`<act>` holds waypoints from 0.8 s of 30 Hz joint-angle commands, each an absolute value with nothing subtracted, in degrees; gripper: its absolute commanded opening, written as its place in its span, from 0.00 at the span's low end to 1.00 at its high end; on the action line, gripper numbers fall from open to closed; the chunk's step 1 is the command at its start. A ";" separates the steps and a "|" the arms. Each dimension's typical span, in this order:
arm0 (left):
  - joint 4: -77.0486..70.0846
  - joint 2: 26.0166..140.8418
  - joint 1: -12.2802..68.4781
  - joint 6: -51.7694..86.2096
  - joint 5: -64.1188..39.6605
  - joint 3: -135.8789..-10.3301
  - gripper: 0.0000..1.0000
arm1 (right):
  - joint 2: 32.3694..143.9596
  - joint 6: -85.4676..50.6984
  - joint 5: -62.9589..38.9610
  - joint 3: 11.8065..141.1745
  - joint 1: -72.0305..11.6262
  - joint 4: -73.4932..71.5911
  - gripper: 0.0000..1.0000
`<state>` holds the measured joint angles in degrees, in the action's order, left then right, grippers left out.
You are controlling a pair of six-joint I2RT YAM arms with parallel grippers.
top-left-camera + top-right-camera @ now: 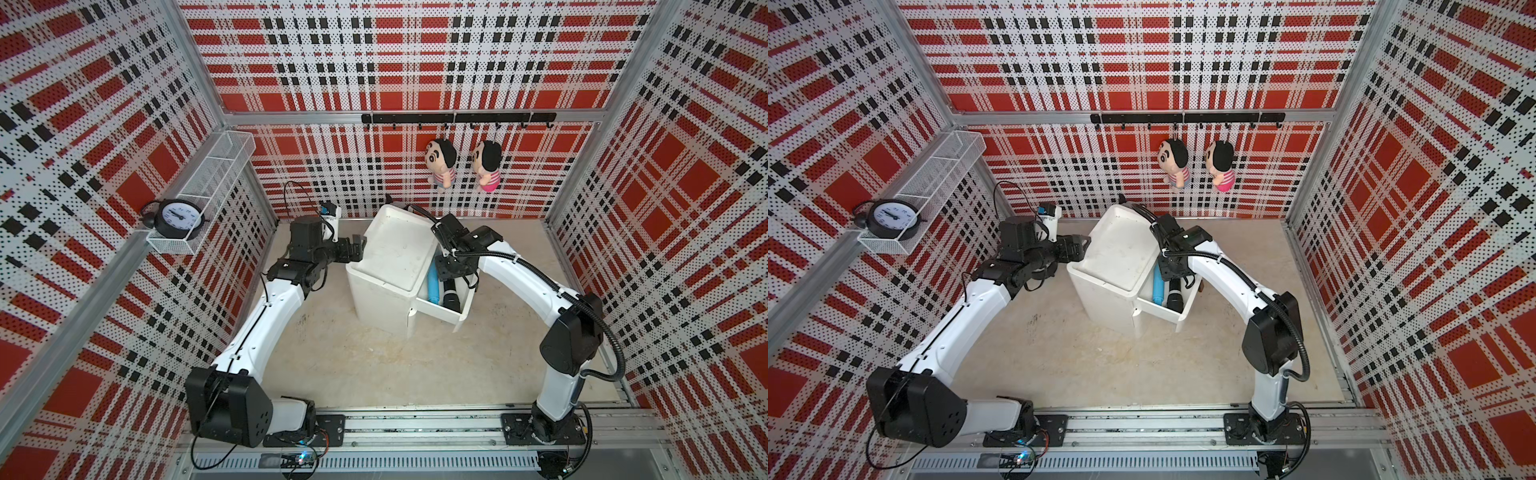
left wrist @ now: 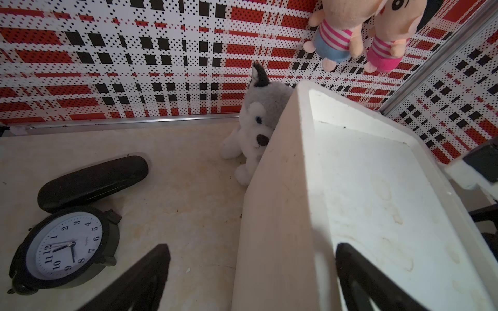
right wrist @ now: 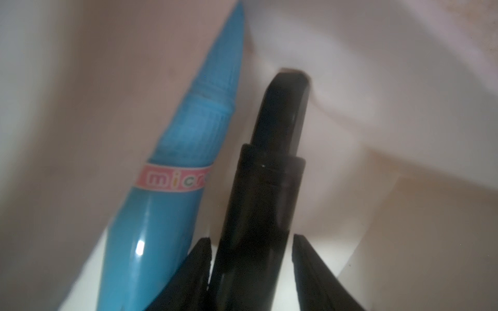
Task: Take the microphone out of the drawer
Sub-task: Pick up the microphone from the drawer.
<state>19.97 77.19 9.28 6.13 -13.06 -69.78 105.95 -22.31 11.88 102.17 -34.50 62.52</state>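
Note:
A white cabinet [image 1: 395,257] stands mid-table with its drawer [image 1: 465,309] pulled out to the right. Inside lie a blue tapered object with a pink "micr" band and, beside it, a black microphone. My right gripper [image 3: 251,238] is down in the drawer, open, jaws either side of the black object; one finger rests against it, and a gap shows at the other. The blue object lies just outside the jaws. My left gripper [image 2: 252,246] is open, straddling the cabinet's left top edge [image 2: 296,188].
A husky plush [image 2: 258,123] sits behind the cabinet by the back wall. A black case [image 2: 91,183] and an alarm clock [image 2: 62,247] lie on the table under my left arm. Two dolls [image 1: 441,162] hang from a hook rail. A wire shelf holds another clock [image 1: 178,218].

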 commanded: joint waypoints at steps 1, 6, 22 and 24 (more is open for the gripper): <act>19.85 75.79 8.56 6.44 -13.27 -69.57 0.98 | 105.81 -22.40 14.23 100.57 -34.37 62.43 0.51; 19.79 75.70 8.54 6.38 -13.23 -69.52 0.98 | 106.17 -22.58 12.10 100.64 -34.32 60.73 0.40; 19.60 76.11 8.61 6.73 -13.89 -69.52 0.98 | 100.14 -27.74 11.37 96.55 -34.28 52.29 0.01; 19.59 76.20 8.57 6.70 -13.97 -69.52 0.98 | 99.38 -27.95 11.48 96.65 -34.28 51.63 0.00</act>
<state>19.94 76.88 9.02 6.35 -13.28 -69.78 102.48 -26.37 11.18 96.57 -34.02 53.89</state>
